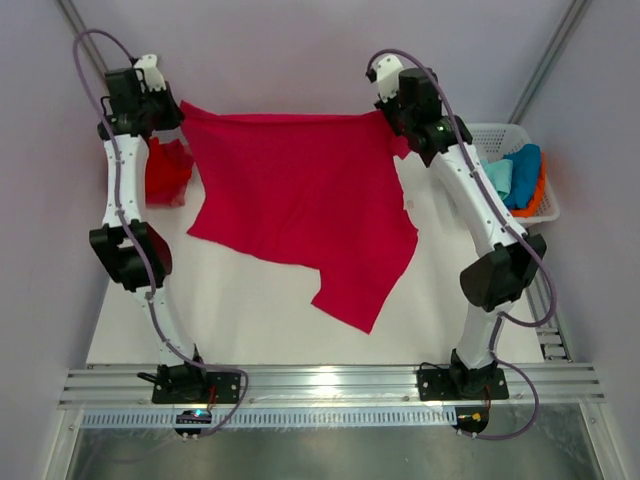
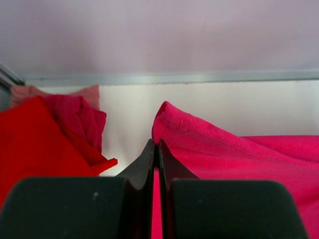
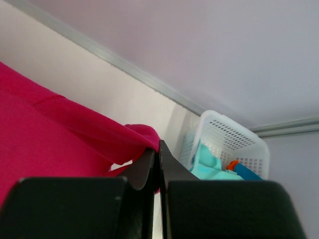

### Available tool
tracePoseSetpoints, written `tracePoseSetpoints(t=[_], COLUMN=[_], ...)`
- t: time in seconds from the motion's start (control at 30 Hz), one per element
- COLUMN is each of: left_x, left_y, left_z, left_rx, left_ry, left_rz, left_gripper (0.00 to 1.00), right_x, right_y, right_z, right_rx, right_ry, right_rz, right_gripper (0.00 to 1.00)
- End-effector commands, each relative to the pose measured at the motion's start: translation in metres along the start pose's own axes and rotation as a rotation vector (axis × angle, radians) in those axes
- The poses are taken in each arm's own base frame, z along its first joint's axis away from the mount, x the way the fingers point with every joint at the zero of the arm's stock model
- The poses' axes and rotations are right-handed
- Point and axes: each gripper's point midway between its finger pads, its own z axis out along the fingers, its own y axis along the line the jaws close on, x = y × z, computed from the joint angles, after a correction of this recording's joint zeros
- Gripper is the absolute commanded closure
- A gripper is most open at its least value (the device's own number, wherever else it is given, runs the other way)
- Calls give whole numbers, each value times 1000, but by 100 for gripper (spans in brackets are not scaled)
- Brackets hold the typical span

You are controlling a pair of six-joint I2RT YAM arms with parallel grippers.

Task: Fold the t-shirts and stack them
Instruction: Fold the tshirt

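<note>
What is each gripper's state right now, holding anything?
Left gripper: shut on the crimson-pink t-shirt, far corner.
Right gripper: shut on the same t-shirt's other far corner.

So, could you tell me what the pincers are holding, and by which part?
The crimson-pink t-shirt: the left pincer pinches its far left corner, the right pincer its far right corner.

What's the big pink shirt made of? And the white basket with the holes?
The pink t-shirt looks like soft cloth with a matte finish: it sags, wrinkles and shows a stitched hem. The white basket looks like hard plastic, smooth and slightly shiny, with moulded rows of little holes. Which fibre the cloth is, I cannot tell.
</note>
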Motion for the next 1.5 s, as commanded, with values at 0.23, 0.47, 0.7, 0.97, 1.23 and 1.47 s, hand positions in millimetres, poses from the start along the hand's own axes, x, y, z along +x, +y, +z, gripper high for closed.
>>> tracePoseSetpoints(t=[0.23,0.47,0.7,0.97,1.23,1.47], left_x=[-107,-84,-50,-34,-26,1], left_y=[-46,-75,-97,-94,-84,-57], left_z=[-173,-269,-358,-404,-359,-254], left_rx=[-65,-91,-136,-239,-204,-146], left_ry=[-279,-335,-424,-432,-350,-217], left_rz=[142,203,276,279,230,150], left_gripper=[100,100,100,100,100,100], right_x=[-65,-49,-30,-42,-64,-43], right_y=[-85,-97,-98,-116,-104,-57], right_z=[-160,-253,-328,-378,-338,-239], right_rx=[152,164,141,182,120,-3], right_ry=[-249,-315,-367,-453,-466,-338], right_rz=[78,25,58,124,157,162], right_gripper=[97,97,97,97,97,97])
